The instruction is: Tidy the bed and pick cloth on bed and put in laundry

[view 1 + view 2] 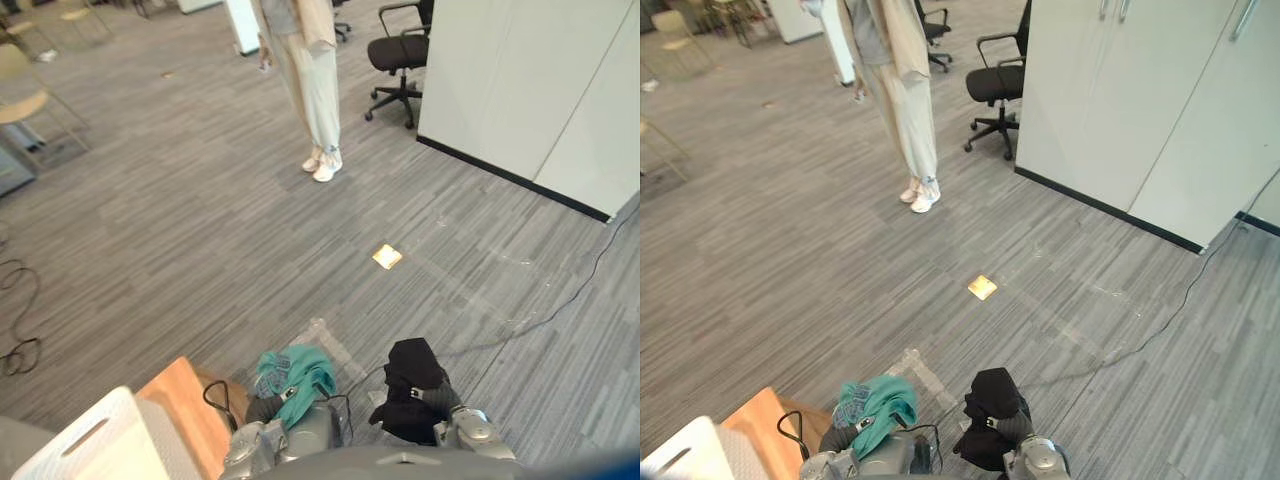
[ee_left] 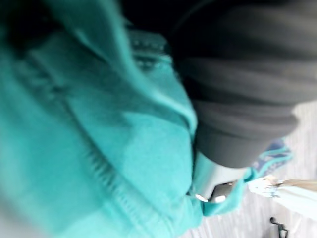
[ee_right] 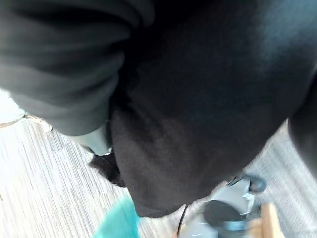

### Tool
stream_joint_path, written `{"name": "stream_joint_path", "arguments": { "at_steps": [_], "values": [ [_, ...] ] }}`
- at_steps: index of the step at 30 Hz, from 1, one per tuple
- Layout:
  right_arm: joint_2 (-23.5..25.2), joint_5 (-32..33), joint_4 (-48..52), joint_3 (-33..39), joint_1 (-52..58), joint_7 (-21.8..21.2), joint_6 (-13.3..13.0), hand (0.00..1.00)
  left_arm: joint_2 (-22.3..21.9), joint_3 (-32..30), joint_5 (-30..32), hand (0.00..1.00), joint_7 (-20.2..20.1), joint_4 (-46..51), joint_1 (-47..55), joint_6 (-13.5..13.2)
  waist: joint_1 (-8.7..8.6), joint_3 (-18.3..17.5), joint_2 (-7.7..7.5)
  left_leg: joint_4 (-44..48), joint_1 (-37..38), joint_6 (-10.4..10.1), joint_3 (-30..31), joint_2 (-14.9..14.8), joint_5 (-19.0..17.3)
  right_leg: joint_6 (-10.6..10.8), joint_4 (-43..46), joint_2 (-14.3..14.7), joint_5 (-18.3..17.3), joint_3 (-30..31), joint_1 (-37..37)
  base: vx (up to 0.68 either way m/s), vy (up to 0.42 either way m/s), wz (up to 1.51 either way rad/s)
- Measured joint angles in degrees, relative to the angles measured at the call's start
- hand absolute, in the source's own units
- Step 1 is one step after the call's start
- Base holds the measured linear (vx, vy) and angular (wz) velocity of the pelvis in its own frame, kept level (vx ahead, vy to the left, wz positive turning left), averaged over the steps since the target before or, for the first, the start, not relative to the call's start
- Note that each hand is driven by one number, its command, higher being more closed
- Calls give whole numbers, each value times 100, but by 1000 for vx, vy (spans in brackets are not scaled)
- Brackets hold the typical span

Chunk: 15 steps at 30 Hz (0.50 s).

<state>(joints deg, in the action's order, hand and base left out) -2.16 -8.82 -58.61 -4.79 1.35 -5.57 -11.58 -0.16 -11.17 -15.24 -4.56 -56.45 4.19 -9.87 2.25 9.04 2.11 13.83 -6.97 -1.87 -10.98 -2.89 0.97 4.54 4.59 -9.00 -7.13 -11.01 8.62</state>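
Closest in, a teal cloth (image 1: 300,370) was draped over the left robot hand (image 2: 233,124) and a black cloth (image 1: 412,365) over the right robot hand (image 3: 59,74), both above the grey carpet (image 1: 200,230); both robot hands were clenched. At the robot's left a white basket (image 1: 95,440) sat beside a wooden surface (image 1: 185,405). Farther out lay a brass floor plate (image 1: 387,257), then a standing person (image 1: 315,90), an office chair (image 1: 400,50) and white cabinets (image 1: 540,90)
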Motion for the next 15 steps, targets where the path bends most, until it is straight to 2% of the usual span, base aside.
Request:
{"name": "stream_joint_path", "arguments": {
  "at_steps": [1,2,3,4,5,6,7,8,9,10,11,12,14,15],
  "values": [
    [59,-127,30,2,30,29,-58,100,17,126,-63,100,-7,7,-105,2,-10,-12,-91,-311,25,16,-265,217,166,47,-35,-209,-9,-380,35,228,155,109],
    [98,-222,33,12,31,99,-69,100,-2,242,-167,100,-14,38,-158,11,-70,-12,-141,-579,67,-74,-591,358,278,119,-30,-392,30,-680,115,138,156,120],
    [97,-258,43,14,43,147,-72,100,-80,295,-166,100,-24,95,-140,-5,-145,-21,-111,-755,177,-11,-1230,369,59,160,-13,-481,54,-979,239,109,208,136],
    [109,-272,113,6,108,271,-67,100,-175,459,-220,100,-24,95,-122,4,-154,-61,-28,-761,458,208,-2282,131,-386,272,29,-483,-50,-1314,528,118,211,129],
    [129,-296,135,42,111,369,-41,100,-185,618,-236,100,-16,96,-121,50,-120,-71,-48,-696,554,547,-2381,250,-581,305,83,-581,-180,-1534,785,137,198,103],
    [135,-410,131,86,127,421,17,100,-186,731,-293,100,-4,122,-133,63,8,-136,-74,-642,647,581,-2369,387,-793,292,270,-747,-245,-1669,863,165,154,73],
    [104,-511,130,196,201,467,71,100,-227,814,-390,100,47,125,-93,71,54,-253,-18,-724,698,554,-2313,528,-987,363,642,-865,-300,-1810,809,209,183,99],
    [90,-649,161,476,228,494,138,100,-287,967,-410,100,145,116,-92,90,-17,-323,8,-950,869,516,-2132,744,-1029,353,1519,-1185,-292,-1982,648,235,196,121],
    [49,-702,158,639,229,526,162,100,-297,1063,-415,100,210,113,-112,94,-55,-328,5,-1022,933,549,-1964,847,-968,267,2081,-1342,-243,-1955,516,310,192,187],
    [-27,-708,1,864,71,559,246,100,-227,1216,-370,100,266,73,-183,139,-123,-334,46,-1012,1023,984,-1376,1010,-809,57,3242,-1493,-93,-1733,173,350,124,224],
    [-61,-695,-213,976,-49,554,332,100,-24,1384,-309,100,324,-17,-284,194,-179,-229,-102,-934,1132,1090,-883,1078,-821,248,4080,-1326,-277,-1419,-44,361,70,232],
    [-62,-622,-227,1012,-65,541,350,100,64,1396,-258,100,361,-50,-306,196,-180,-159,-135,-912,1208,1097,-657,1084,-828,282,4321,-1204,-396,-1361,-137,340,-10,219],
    [-152,-606,-269,1113,-108,532,365,100,328,1382,-229,100,602,-113,-250,203,-133,-109,-163,-893,1385,1080,241,1079,-828,176,4383,-772,-820,-1428,-626,341,-69,184],
    [-167,-612,-286,1129,-115,531,368,100,369,1376,-241,100,657,-116,-236,207,-132,-110,-165,-894,1404,1070,401,1078,-834,159,4291,-717,-888,-1426,-679,348,-93,160]
  ]
}}
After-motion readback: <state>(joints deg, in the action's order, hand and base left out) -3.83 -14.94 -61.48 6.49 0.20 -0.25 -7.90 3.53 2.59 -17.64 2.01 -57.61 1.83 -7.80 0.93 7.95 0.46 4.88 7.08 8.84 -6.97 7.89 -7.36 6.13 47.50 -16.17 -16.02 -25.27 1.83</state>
